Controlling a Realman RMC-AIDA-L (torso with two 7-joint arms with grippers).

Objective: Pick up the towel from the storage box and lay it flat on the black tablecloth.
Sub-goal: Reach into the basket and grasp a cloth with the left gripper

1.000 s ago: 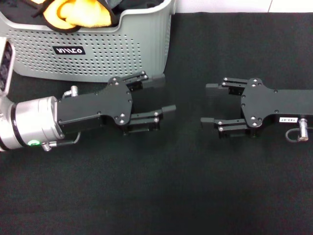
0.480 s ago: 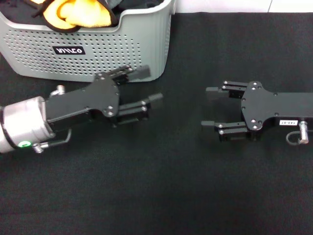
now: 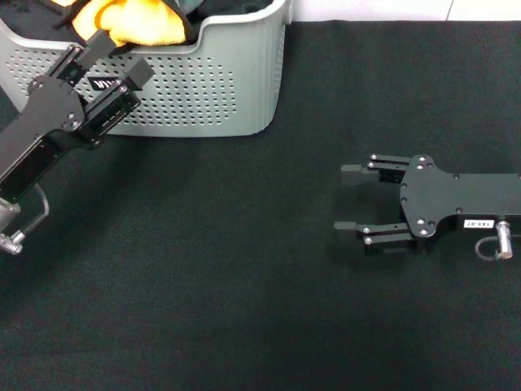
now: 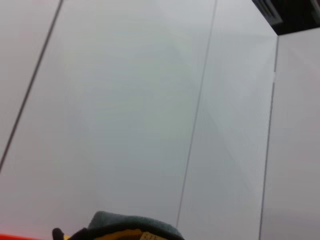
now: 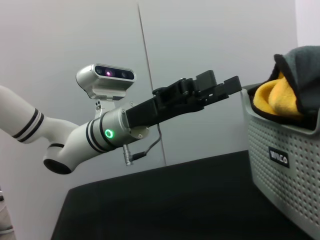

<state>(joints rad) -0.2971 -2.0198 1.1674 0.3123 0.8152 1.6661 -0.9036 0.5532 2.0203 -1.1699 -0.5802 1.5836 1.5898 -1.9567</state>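
Note:
The towel [image 3: 130, 20], yellow-orange with a dark edge, lies bunched in the light grey storage box [image 3: 212, 81] at the far left. The right wrist view shows the towel [image 5: 275, 97] with its grey reverse folded over the top of the storage box [image 5: 280, 150]. My left gripper [image 3: 120, 57] is raised in front of the box's near wall, just below the towel, open and holding nothing; it shows as the left gripper [image 5: 222, 85] in the right wrist view. My right gripper [image 3: 343, 198] is held open above the black tablecloth [image 3: 244, 309] at the right.
Dark fabric [image 3: 224, 6] lies in the box beside the towel. A white wall runs behind the table. The left wrist view shows mostly wall, with a strip of the towel [image 4: 125, 231] at its edge.
My left arm has risen further and swung left and back, up to the box's front wall. The right arm has shifted slightly.

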